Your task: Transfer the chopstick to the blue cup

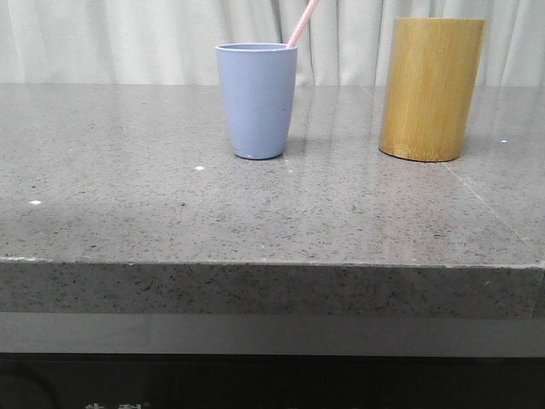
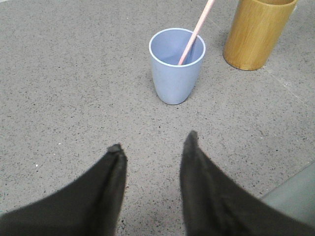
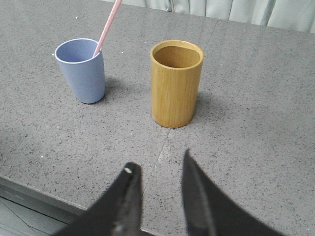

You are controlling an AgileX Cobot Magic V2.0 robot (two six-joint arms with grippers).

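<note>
Chopstick [image 1: 301,23] stands inside the blue cup [image 1: 256,100], leaning against the rim on the side nearer the bamboo holder [image 1: 430,88], its upper end running out past the top of the front view. By these pictures the transfer looks done. The holder stands well apart from the cup on the grey stone table [image 1: 170,213], and the right wrist view shows it empty.

Both claws are apart and hold nothing. The left gripper [image 2: 152,142] hovers over the table with the cup ahead of it; the right gripper [image 3: 157,167] hovers with the holder ahead of it.

As a guess, the stick is very light, stiff and smooth, so it would slip or pivot between hard pads unless pinched squarely across its width. If it needed moving again, the exposed length just above the cup rim is the place to take it, with the pull along its lean so it does not lever on the rim. The cup looks light too, and a sideways tug might tip it.
</note>
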